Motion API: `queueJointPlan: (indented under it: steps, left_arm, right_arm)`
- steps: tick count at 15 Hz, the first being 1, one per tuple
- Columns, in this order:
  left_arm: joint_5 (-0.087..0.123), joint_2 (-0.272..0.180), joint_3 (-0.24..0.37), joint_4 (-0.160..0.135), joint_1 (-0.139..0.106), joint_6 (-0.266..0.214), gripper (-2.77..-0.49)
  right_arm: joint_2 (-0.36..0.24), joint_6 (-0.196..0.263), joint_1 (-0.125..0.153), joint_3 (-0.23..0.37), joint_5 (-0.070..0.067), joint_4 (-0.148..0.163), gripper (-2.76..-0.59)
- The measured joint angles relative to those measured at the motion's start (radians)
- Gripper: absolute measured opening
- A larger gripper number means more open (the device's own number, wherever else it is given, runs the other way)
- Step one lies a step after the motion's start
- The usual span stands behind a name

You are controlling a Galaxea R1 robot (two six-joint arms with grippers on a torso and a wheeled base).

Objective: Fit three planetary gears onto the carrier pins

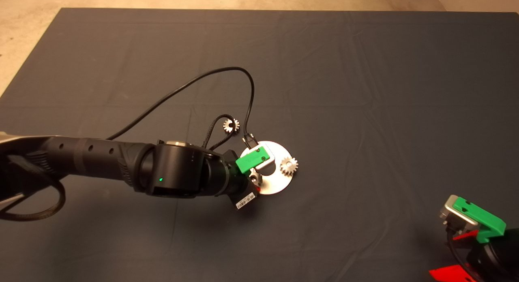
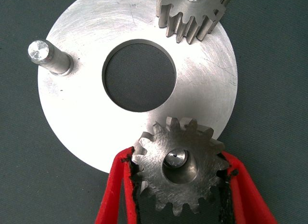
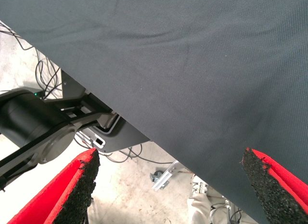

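Over the round disc point(image 2: 96, 132), the left end effector point(image 2: 179, 185) pinches one planetary gear point(image 2: 180, 171) between its two red fingers point(image 2: 115, 190); a pin tip shows inside the bore of this gear. A second gear point(image 1: 289, 166) sits on another pin at the disc's edge, and the third pin point(image 2: 48, 58) stands bare. The third gear point(image 1: 231, 125) lies on the table point(image 1: 365, 91) near the disc, beside a black cable point(image 1: 182, 89). The right end effector point(image 1: 472, 221) waits at the lower right, fingers spread.

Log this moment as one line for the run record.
left tool: shut on second gear, over a pin | first gear: seated | third gear: on mat | right tool: open, parked
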Motion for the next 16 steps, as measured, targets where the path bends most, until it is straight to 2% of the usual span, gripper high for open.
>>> queueJointPlan:
  steps: [14, 16]
  left_arm:
    - [0.000, -0.002, 0.000, 0.000, 0.000, 0.000, -2.61]
    - [0.000, -0.002, 0.000, 0.000, 0.000, 0.000, -2.52]
  right_arm:
    - [0.000, 0.000, 0.000, 0.000, 0.000, 0.000, -1.16]
    - [0.000, 0.000, 0.000, 0.000, 0.000, 0.000, -1.16]
